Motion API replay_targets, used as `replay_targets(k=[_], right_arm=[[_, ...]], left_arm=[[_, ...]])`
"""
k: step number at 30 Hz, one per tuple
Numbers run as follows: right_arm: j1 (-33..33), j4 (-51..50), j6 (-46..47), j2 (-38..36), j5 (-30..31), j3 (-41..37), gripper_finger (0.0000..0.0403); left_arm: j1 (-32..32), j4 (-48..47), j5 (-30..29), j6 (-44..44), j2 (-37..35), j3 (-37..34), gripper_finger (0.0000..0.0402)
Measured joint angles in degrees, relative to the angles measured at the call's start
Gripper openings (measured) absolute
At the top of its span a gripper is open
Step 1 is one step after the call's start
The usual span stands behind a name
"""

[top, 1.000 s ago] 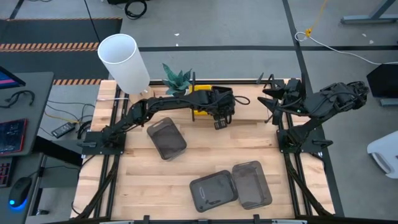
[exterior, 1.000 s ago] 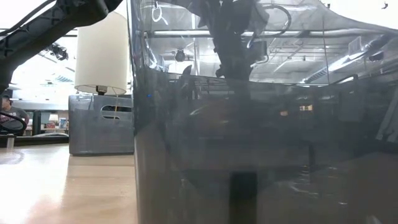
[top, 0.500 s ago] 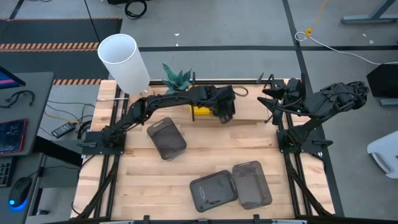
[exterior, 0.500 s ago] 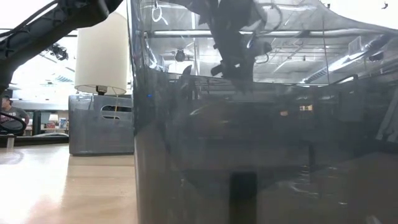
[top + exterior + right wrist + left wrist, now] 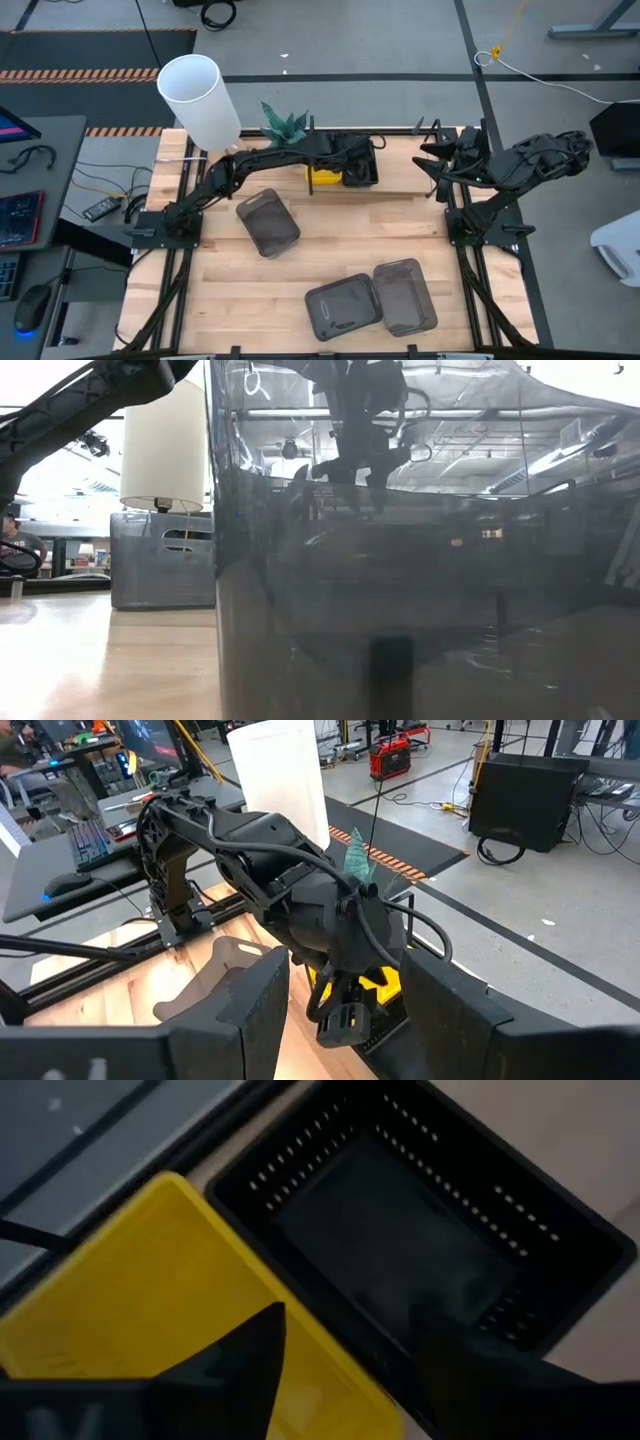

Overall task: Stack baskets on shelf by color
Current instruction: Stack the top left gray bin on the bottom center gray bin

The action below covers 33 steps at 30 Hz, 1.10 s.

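Wooden tabletop point(image 5: 320, 255) with grey baskets point(image 5: 268, 223); left claw point(image 5: 345, 1355) apart over black basket point(image 5: 420, 1240), right claw point(image 5: 345, 985) seemingly apart too.

We see a bright yellow plastic basket point(image 5: 150, 1290) touching a small black perforated basket point(image 5: 420, 1240) on the light-wood shelf point(image 5: 400, 180); three dark grey translucent baskets point(image 5: 267, 222) lie upright on the tabletop.
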Motion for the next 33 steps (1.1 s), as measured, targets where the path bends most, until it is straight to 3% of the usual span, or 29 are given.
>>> replay_targets(k=[7, 17, 24, 33], right_arm=[[0.00, 1.21, -1.01, 0.44, -0.25, 0.00, 0.0197], [0.00, 2.52, -1.06, 0.42, -1.51, 0.00, 0.0197], [0.00, 3.39, -2.00, 0.42, -1.51, 0.00, 0.0197], [0.00, 3.37, -2.22, 0.42, -1.53, 0.00, 0.0197]], left_arm=[[-0.25, -1.18, 1.28, 0.20, 0.23, -0.48, 0.0242], [-0.20, 0.04, 4.30, 1.40, 0.20, -4.04, 0.0223], [-0.55, 4.32, 9.94, 3.84, 0.61, -4.30, 0.0215], [-0.87, 3.36, 3.64, 9.96, 0.19, -2.01, 0.0194]])
